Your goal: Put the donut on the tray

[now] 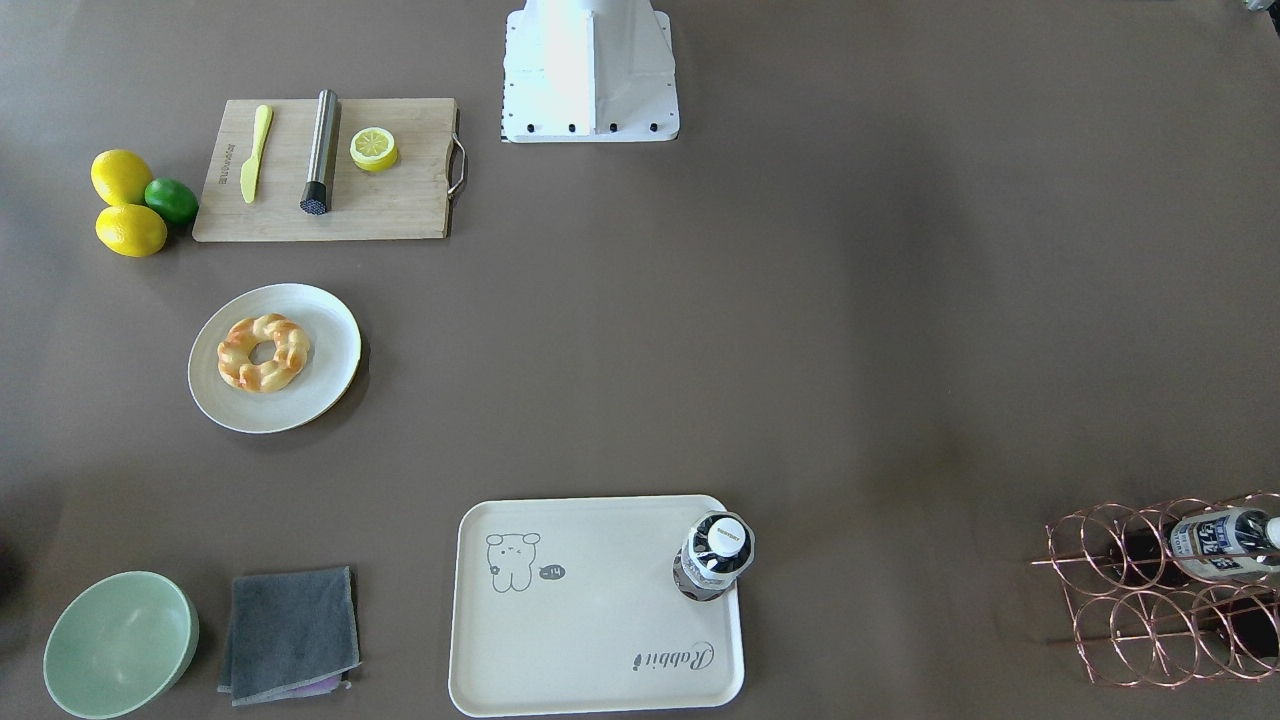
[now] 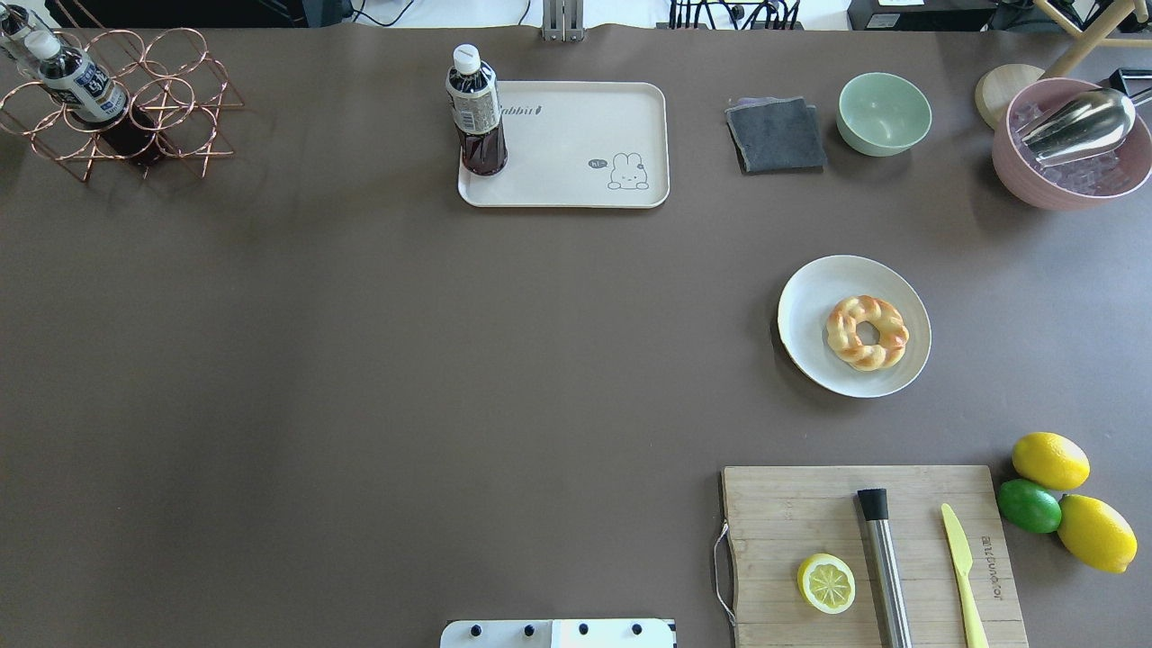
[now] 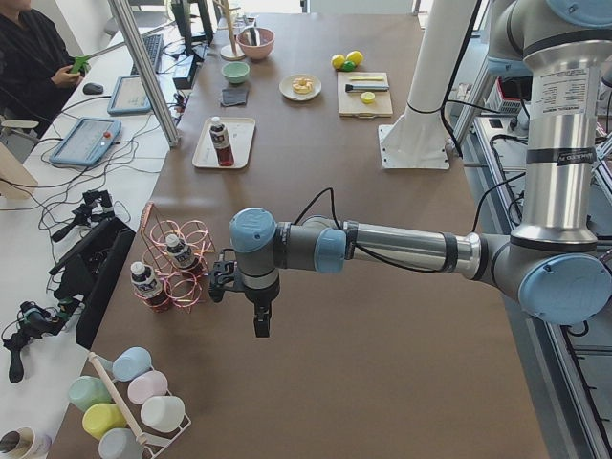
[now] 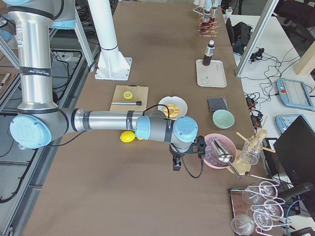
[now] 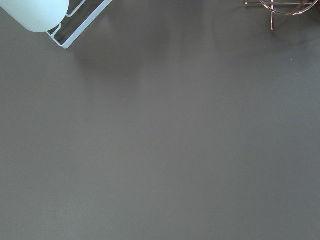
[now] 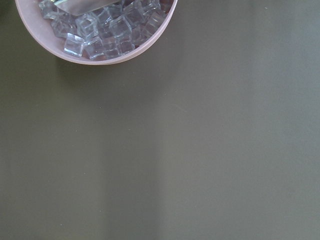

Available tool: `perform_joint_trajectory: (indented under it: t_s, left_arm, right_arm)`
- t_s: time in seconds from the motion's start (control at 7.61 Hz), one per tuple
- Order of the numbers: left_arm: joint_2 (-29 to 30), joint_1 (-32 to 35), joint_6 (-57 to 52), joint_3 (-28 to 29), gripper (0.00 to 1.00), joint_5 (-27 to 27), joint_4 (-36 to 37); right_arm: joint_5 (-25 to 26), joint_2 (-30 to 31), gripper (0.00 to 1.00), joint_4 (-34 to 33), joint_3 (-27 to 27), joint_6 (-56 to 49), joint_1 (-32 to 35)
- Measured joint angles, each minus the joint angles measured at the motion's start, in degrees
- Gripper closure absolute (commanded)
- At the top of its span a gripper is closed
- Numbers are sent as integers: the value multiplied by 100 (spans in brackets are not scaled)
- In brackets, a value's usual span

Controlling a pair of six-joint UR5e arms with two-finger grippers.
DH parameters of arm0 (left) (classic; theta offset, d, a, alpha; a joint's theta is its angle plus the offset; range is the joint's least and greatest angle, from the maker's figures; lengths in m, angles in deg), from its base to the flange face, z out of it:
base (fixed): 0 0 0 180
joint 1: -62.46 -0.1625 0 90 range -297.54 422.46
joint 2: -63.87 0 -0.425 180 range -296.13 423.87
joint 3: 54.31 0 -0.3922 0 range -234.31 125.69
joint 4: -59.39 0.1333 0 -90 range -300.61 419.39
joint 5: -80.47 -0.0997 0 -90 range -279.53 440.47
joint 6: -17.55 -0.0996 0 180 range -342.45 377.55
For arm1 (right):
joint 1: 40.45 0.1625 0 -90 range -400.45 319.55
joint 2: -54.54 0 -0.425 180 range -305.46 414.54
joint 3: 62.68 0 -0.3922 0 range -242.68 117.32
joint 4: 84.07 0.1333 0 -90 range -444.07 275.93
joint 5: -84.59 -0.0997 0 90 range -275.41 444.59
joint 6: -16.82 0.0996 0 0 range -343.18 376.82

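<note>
The golden twisted donut lies on a round off-white plate; it also shows in the overhead view. The cream rabbit tray lies at the table's far side, with a dark drink bottle upright on one corner. My left gripper hangs over bare table near the copper rack, far from the donut. My right gripper hangs beside the pink ice bowl. Both show only in the side views, so I cannot tell whether they are open or shut.
A wooden cutting board holds a lemon half, a metal muddler and a yellow knife. Two lemons and a lime lie beside it. A green bowl, grey cloth, pink ice bowl and copper bottle rack line the far edge.
</note>
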State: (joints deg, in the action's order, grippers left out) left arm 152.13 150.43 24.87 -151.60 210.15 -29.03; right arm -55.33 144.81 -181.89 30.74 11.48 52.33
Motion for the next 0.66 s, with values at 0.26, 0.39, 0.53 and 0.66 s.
perform_joint_trajectory:
  t_s: [0.26,0.39,0.53,0.66]
  left_arm:
    - [-18,0,-2,-11,2,10,-7]
    - [-28,0,-2,-13,2,8,-8]
    - [-32,0,-2,-12,2,6,-8]
    - [-35,0,-2,-11,2,4,-9]
  right_arm:
    - [-7,6,0,0,28,-1,2]
    - [-8,8,0,0,28,-2,2]
    - [-8,12,0,0,33,-2,3]
    - [-5,11,0,0,39,-6,3]
